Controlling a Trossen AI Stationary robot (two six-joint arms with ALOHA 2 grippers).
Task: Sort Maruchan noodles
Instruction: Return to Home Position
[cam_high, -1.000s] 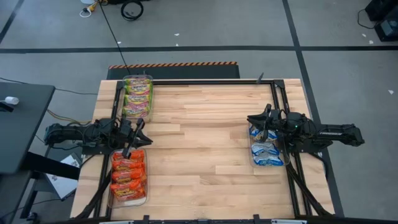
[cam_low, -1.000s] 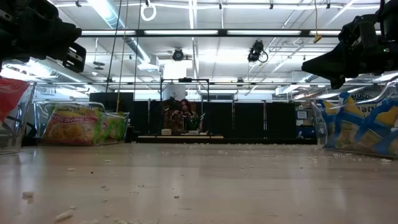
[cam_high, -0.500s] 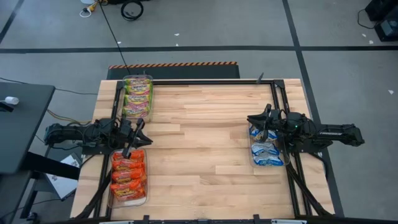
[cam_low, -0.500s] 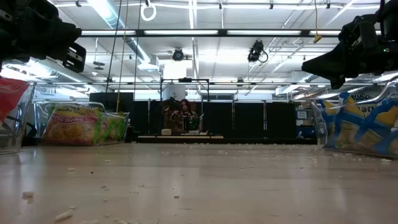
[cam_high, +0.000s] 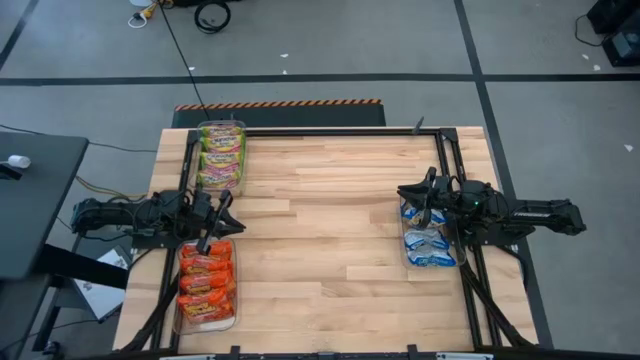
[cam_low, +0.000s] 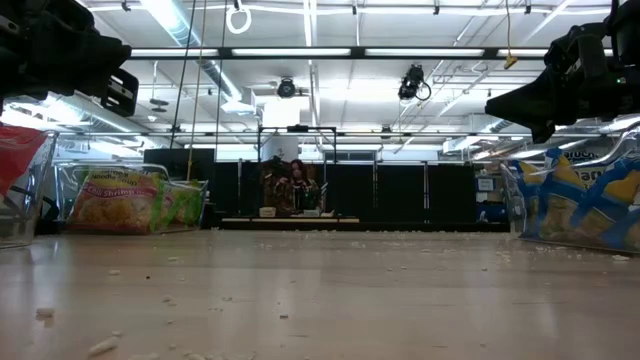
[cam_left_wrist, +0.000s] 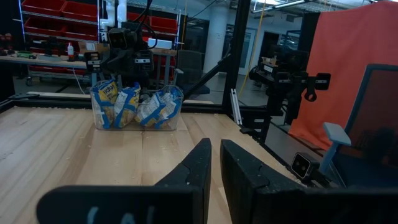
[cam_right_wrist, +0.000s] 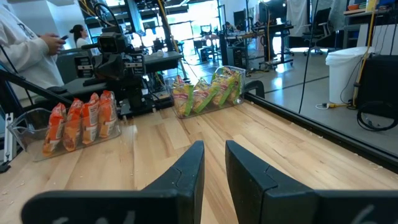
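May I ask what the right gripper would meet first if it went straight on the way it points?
Beyond bare table, the right gripper would likely first meet the clear bin of green noodle packets, unless it passes above.

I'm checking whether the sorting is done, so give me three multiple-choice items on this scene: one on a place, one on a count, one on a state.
1. Where are the blue packets?
A) in the bin on the table's right side
B) loose at the table's centre
C) in the far left bin
2. How many bins hold packets?
A) one
B) two
C) three
3. What does the left gripper hold?
A) an orange packet
B) nothing
C) a bin's rim

1 A: the blue packets stand in the clear bin at the right edge of the table.
2 C: green packets, orange packets and blue each fill one bin.
3 B: the left gripper shows only wood between its slightly parted fingers; the right gripper is likewise empty.
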